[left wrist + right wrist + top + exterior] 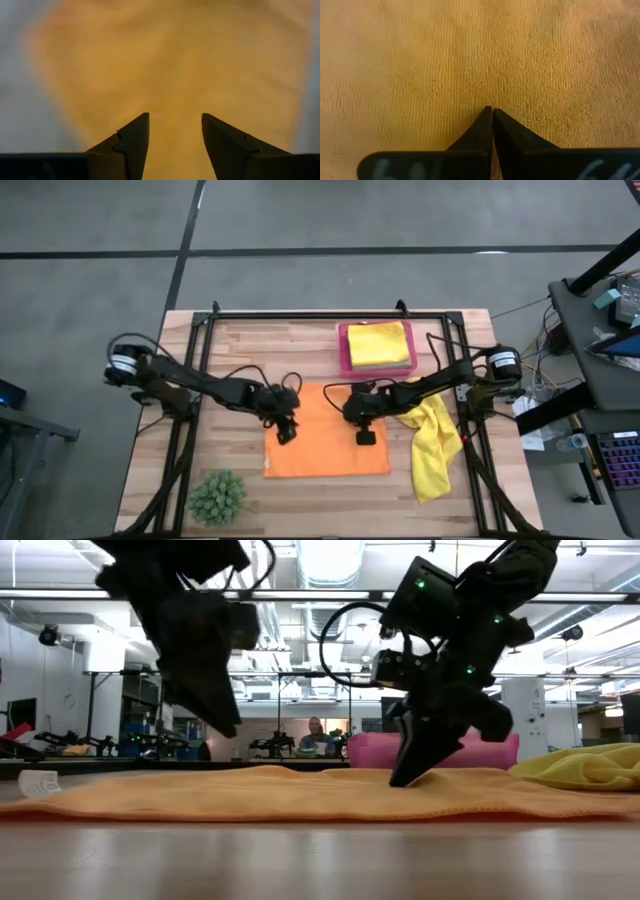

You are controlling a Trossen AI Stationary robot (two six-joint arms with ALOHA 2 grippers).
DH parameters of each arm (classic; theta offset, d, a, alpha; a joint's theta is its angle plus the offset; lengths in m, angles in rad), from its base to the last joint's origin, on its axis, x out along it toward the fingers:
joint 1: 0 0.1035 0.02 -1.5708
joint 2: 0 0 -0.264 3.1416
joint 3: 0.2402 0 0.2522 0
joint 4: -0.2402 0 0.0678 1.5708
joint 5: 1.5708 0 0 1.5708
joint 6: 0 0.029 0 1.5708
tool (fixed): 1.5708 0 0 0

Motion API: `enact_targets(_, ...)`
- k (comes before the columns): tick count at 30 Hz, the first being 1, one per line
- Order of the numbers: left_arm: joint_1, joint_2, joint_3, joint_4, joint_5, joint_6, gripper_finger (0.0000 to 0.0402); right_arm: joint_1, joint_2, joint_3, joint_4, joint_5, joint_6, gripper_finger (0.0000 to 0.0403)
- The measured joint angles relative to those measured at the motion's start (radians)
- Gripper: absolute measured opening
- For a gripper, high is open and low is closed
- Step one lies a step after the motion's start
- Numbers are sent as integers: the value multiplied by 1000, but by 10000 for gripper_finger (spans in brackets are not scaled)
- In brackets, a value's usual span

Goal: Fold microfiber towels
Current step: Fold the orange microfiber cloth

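From above, you have a flat orange microfiber towel (327,433) spread open in the middle of the wooden counter (300,345), not yet folded. Your left claw (287,432) sits over its left part, your right claw (366,437) over its right part. Behind it, a folded yellow microfiber towel (379,343) lies in the rigid pink rectangular tray (345,365); I'd count that one as done. A second yellow microfiber towel, crumpled (432,445), lies just right of the orange one, waiting. A spiky green plant ball (217,496) sits at the near left corner. A folded grey towel shows under the yellow one in the tray.

At counter height, the orange towel (300,792) lies low and flat. Your right claw (408,776) has its tip down on the cloth; your left claw (225,723) hangs clear above it.

From your left wrist, the claw (175,131) is spread, nothing between the fingers, with orange cloth (170,60) below.

From your right wrist, the claw (492,112) is pressed together, tip on the orange pile (480,55), pinching nothing that I can see.

By my reckoning, at least two towels are finished, the orange fold hasn't begun, and the loose yellow one follows.
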Motion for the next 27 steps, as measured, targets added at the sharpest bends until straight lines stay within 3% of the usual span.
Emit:
enact_targets(6, 13, -54, -63, -49, -205, -249, 166, 0, 2, -11, 45, -5, -16, 9)
enact_targets(19, 18, 44, -123, 28, -281, -377, 240, 0, 5, -10, 129, -6, -35, 9)
enact_targets(24, 19, 112, -113, 55, -289, -371, 231, 0, 6, -11, 140, -7, -35, 9)
enact_targets(27, 15, 127, -97, 47, -289, -342, 202, 0, 6, -11, 146, -6, -34, 9)
